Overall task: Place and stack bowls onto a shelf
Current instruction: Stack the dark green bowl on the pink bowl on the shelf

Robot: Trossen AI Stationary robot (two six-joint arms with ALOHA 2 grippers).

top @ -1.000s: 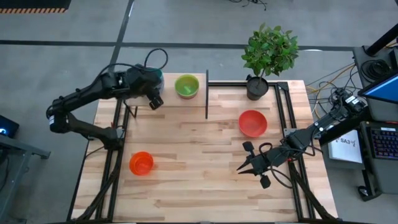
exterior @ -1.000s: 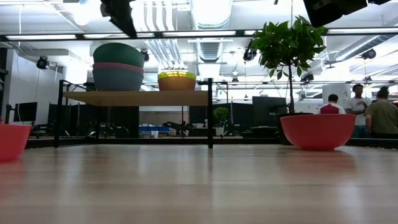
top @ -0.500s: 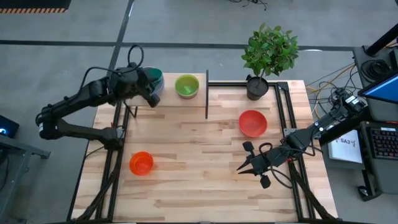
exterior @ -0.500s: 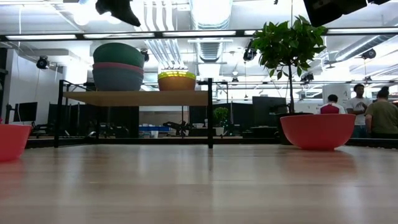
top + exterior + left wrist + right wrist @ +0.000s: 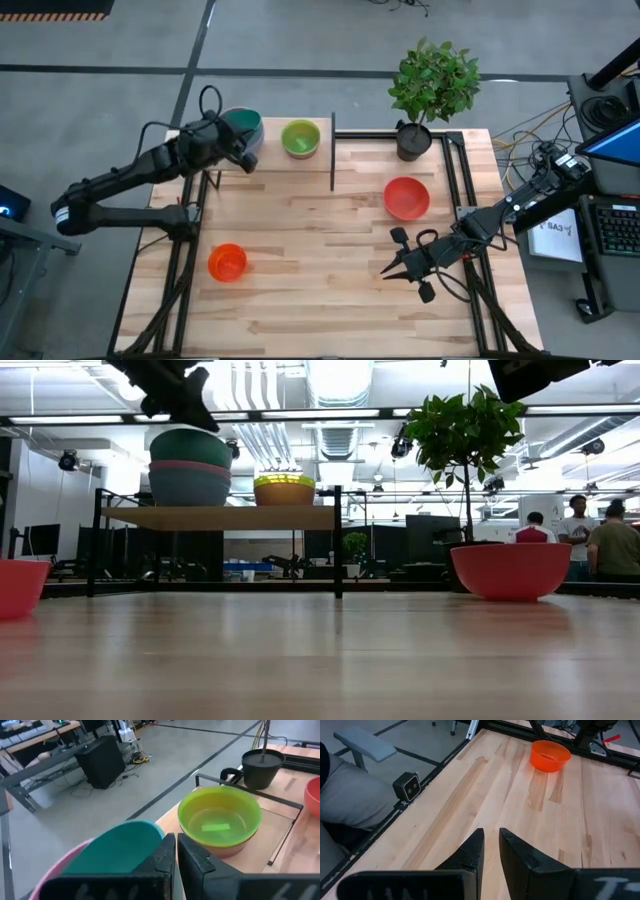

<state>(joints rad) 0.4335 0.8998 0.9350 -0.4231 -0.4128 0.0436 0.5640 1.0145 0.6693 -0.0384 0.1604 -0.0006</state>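
On the shelf (image 5: 220,517) a teal bowl (image 5: 244,126) tops a stack over a pink and a blue bowl (image 5: 190,488). Beside it on the shelf, a green bowl (image 5: 300,137) sits nested in another bowl (image 5: 284,494). My left gripper (image 5: 176,851) is shut and holds nothing; it stands at the teal bowl's near-right rim. A red bowl (image 5: 406,197) and an orange bowl (image 5: 227,262) rest on the tabletop. Near the table's right edge my right gripper (image 5: 491,845) hovers, its fingers a little apart with nothing between them. My left gripper's shut fingertips (image 5: 169,845) stand right at the teal bowl's rim, coming from the table's left and slanting down. I cannot tell whether they touch the bowl.
A black pot with a green plant (image 5: 413,140) stands at the far right of the table, behind the red bowl. The shelf's black uprights (image 5: 333,150) rise beside the green bowl. Bare tabletop lies between the orange bowl and my right gripper. People stand in the room beyond (image 5: 600,545).
My left arm has drawn back toward the table's left edge, and its gripper has shut while staying by the teal bowl. The bowl stacks have not moved.
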